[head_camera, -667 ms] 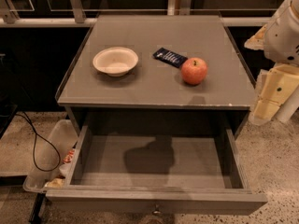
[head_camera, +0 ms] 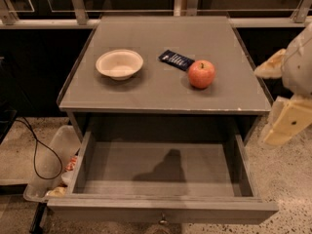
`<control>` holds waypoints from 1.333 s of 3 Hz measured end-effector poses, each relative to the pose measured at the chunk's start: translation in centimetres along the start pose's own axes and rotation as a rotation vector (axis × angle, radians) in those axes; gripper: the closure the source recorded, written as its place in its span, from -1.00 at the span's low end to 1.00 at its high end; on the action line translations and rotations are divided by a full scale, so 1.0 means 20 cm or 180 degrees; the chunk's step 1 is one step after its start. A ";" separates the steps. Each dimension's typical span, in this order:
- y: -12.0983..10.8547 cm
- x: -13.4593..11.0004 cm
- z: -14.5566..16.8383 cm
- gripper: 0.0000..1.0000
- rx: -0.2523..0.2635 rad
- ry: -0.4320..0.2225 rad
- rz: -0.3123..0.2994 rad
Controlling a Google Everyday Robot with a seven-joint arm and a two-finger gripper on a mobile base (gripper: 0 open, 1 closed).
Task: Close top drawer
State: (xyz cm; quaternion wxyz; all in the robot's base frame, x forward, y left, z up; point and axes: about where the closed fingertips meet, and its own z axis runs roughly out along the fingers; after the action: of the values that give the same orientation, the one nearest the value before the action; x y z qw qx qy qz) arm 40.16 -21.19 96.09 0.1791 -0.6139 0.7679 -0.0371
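Jutting toward the near edge, top drawer [head_camera: 161, 211] stands open, knob [head_camera: 162, 220] at centre front and a dark shadow on its grey bottom. Speckled floor [head_camera: 287, 179] either side. Near left: clear plastic bin [head_camera: 48, 162], black cable [head_camera: 35, 150] looping over it. Right, beside the cabinet corner: cream gripper [head_camera: 286, 117], apart from the drawer; parted or closed, cannot tell. Grey cabinet top [head_camera: 146, 91]: white bowl [head_camera: 119, 63] left, apple [head_camera: 202, 74] right, dark packet [head_camera: 176, 60] just behind it. Far: metal rails [head_camera: 78, 4], dark panes.

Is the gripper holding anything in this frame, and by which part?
Nothing visibly held: the gripper hangs right of the cabinet, apart from the open top drawer.
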 end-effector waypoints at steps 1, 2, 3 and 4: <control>0.18 0.12 0.08 -0.15 0.0082 -0.0278 0.0035; 0.33 0.28 0.26 0.32 0.0144 -0.0653 0.0210; 0.35 0.22 0.26 0.79 0.0173 -0.0852 0.0108; 0.35 0.22 0.26 1.00 0.0173 -0.0852 0.0107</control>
State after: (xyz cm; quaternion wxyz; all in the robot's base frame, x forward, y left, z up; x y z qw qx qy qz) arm 34.61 -22.86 88.25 0.2971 -0.5953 0.7461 0.0274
